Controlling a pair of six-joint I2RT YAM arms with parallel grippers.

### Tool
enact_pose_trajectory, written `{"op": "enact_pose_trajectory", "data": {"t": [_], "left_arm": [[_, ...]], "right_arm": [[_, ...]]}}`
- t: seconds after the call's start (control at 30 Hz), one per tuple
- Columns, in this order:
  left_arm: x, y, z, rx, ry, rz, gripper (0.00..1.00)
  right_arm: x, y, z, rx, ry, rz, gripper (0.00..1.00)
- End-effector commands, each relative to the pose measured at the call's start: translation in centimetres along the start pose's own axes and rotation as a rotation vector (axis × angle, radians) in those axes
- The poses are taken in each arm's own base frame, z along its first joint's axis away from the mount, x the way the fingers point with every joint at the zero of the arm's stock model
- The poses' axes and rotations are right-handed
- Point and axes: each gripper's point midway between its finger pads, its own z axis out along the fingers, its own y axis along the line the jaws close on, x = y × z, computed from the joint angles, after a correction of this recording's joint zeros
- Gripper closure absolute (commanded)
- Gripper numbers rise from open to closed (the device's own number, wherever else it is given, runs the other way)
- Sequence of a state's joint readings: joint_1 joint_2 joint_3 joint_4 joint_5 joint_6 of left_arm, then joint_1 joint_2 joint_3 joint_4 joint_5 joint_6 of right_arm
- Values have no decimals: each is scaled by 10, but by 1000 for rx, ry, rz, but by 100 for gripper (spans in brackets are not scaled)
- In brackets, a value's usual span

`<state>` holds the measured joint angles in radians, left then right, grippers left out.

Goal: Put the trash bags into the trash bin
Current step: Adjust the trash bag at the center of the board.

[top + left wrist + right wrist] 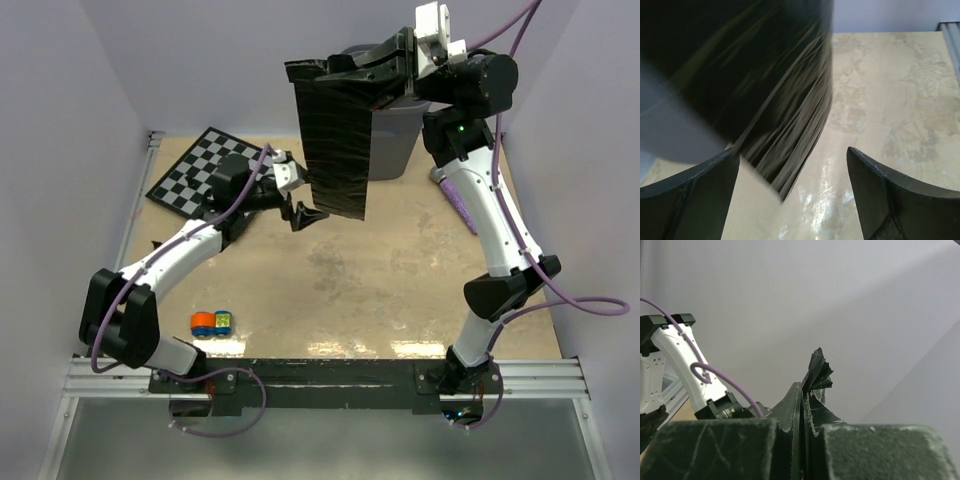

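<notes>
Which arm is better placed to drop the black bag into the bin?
Right. The right pincer is shut on the trash bag, high near the trash bin; the left pincer is open, empty, lower.

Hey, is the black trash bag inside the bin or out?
Out: the trash bag hangs from the shut right gripper, in front of the trash bin.

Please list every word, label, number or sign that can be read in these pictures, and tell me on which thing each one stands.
No text can be read in any view.
The small orange and blue object has a light patch on its blue end, too small to read.
The trash bag and the chessboard show no print.
</notes>
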<state>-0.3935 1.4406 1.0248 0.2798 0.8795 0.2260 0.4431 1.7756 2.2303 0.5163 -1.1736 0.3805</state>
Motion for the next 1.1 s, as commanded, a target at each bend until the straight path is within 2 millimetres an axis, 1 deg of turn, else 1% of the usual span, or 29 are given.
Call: {"op": "enact_pose_trajectory", "data": {"t": [0.0,0.07,0.2,0.33,0.37,0.5,0.6,0.63,0.67,0.7,0.73,0.87,0.93,0.97,1.0,1.03,1.07], "left_arm": [[-37,-21,25,109,-111,85,10],[-27,-23,31,110,-95,61,13],[-9,-15,32,59,-69,13,21],[-3,-15,35,68,-64,-48,48],[-2,-16,35,73,-60,-60,50],[9,-31,33,122,-43,-108,51],[13,-41,29,155,-37,-133,51],[14,-43,28,163,-36,-137,53],[14,-44,28,171,-33,-141,60],[15,-47,28,187,-27,-150,64],[17,-48,28,198,-18,-156,66],[27,-54,28,229,9,-178,69],[33,-60,26,256,31,-191,80],[34,-63,25,276,42,-207,86],[36,-66,23,294,50,-206,92],[37,-69,22,311,64,-216,98],[38,-72,21,325,74,-231,100]], "right_arm": [[-29,4,3,9,-40,-84,100],[-30,-1,2,28,-45,-105,100],[-33,-9,0,61,-49,-123,100],[-22,-16,-4,81,-35,-104,100],[-20,-18,-4,87,-35,-98,100],[-13,-32,-12,131,-28,-94,100],[-1,-42,-18,158,-16,-77,100],[4,-45,-20,168,-11,-68,100],[9,-46,-21,173,-7,-55,100],[15,-49,-23,182,-1,-44,100],[20,-52,-25,194,3,-37,100],[36,-67,-32,251,9,-6,100],[42,-82,-37,324,12,4,100],[50,-95,-42,390,26,17,100],[64,-108,-50,464,52,28,100],[89,-127,-64,583,100,62,100],[116,-148,-87,737,155,91,95]]}}
